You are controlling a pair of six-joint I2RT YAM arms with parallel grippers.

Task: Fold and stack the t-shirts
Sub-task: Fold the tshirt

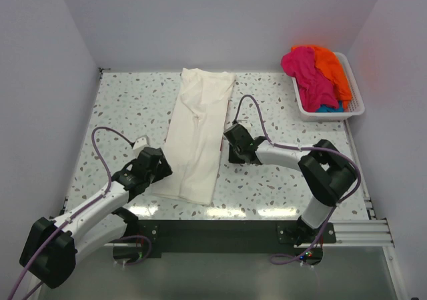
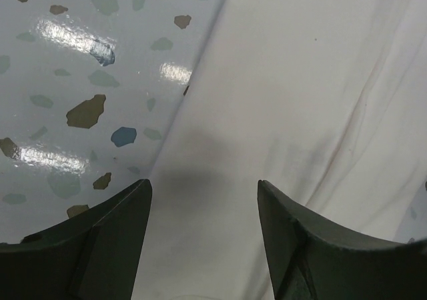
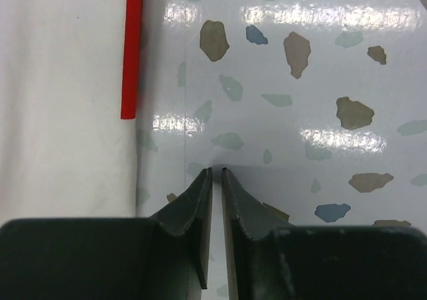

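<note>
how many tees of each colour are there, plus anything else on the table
cream-white t-shirt: 1
magenta-pink t-shirt: 1
orange t-shirt: 1
teal t-shirt: 1 (only a small part shows under the others)
white basket: 1
total: 5 things, 4 of them tees

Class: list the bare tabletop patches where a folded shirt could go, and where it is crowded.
Free: table between the left wall and the cream t-shirt; also the near strip right of its hem. Crowded: left gripper and right gripper flank the shirt; the basket fills the far-right corner.
</note>
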